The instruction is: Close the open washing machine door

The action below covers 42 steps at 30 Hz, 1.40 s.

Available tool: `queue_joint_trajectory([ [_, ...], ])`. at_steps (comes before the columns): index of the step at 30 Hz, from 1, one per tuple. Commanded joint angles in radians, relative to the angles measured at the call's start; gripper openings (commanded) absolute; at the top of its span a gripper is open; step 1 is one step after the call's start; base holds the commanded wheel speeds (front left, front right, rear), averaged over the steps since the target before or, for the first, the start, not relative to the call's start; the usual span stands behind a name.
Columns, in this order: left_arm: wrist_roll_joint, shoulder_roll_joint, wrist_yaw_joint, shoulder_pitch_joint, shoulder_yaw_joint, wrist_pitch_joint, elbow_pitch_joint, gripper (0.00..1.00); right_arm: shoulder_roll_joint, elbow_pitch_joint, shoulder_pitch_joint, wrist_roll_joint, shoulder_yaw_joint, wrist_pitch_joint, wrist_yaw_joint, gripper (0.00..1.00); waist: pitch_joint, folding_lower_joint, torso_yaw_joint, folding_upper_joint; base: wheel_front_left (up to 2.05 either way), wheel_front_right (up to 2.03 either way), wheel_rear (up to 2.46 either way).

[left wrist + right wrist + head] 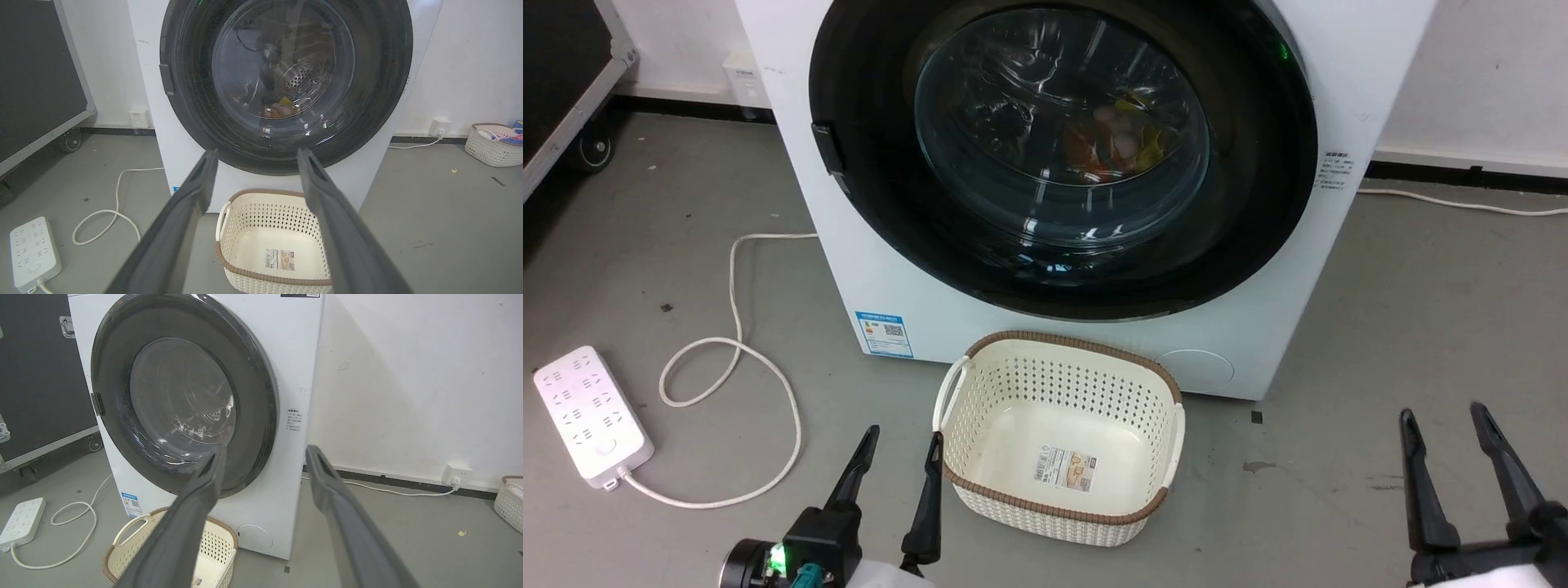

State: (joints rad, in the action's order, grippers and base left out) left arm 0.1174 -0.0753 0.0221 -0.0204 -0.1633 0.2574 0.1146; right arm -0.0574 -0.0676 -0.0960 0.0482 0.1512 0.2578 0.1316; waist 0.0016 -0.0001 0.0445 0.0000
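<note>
The washing machine door is lying against the front of the white washing machine, straight ahead at the far side of the floor. It is looking shut or very nearly so (whether the catch on its left edge is engaging, I cannot tell). Both tools are hanging released and empty, well short of it. The left gripper is standing with fingers spread just left of the cream basket, and the right gripper is sitting spread at the near right.

The door may only be resting on its seal, so it could be swinging back out unless it gets a firm press near the catch side. An arm reaching forward low is risking a knock against the basket, which is sitting just in front of the machine. The white cable and power strip are lying at the left where wheels could be snagging them.

The right wrist view is showing the door from the side, its rim against the machine front, plus a wall socket. The left wrist view is giving the steel drum through the glass and a second basket at the far right.
</note>
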Motion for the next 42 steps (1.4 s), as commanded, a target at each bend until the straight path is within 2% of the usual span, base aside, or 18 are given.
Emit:
queue_joint_trajectory([
  [1,0.000,-0.004,0.005,-0.004,0.001,0.004,0.003,1.00,0.006,-0.007,-0.023,0.002,0.003,0.004,-0.001,1.00,-0.001,0.0001,0.001,0.0000,0.00,0.00,0.00],
  [11,-0.012,-0.013,0.009,-0.003,0.002,0.004,0.002,1.00,0.007,0.010,-0.039,0.035,0.004,0.004,-0.001,1.00,-0.007,0.0001,0.004,0.0000,0.00,0.00,0.00],
  [12,-0.008,-0.007,0.008,0.000,0.002,0.000,0.002,0.00,0.003,0.008,-0.027,0.032,0.003,0.000,0.000,0.00,-0.007,0.0001,0.004,0.0000,0.00,0.00,0.00],
  [42,-0.033,0.002,0.001,0.005,0.039,-0.060,-0.024,0.00,0.003,0.021,0.001,0.013,-0.032,-0.059,0.000,0.00,-0.006,0.0001,-0.007,0.0000,0.00,0.00,0.00],
])
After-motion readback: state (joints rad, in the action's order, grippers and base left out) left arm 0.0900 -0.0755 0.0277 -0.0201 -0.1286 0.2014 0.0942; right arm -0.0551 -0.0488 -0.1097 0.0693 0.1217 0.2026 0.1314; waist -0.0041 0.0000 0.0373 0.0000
